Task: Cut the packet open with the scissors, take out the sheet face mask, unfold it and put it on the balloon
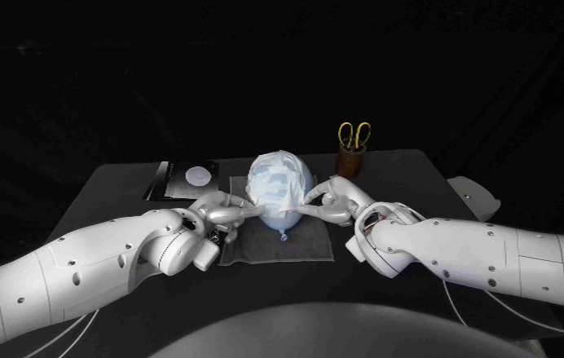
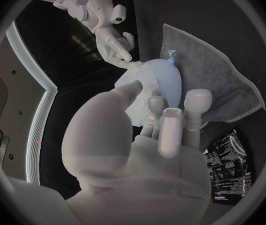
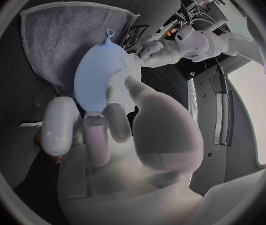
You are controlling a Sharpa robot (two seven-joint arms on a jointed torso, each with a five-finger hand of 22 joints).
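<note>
You have the pale blue balloon (image 1: 281,221) lying on the grey cloth (image 1: 241,248) mid-worktop (image 1: 117,187), its long axis running from far edge to near edge and its knot toward the robot. The white sheet face mask (image 1: 276,180) drapes over it. Your left hand (image 1: 221,211) and right hand (image 1: 332,203) each pinch the mask's edge, one on each side, with the fingers curled in.

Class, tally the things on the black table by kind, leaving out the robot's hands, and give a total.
balloon: 1
sheet face mask: 1
grey towel: 1
scissors: 1
brown holder: 1
black packet: 1
Total: 6
</note>
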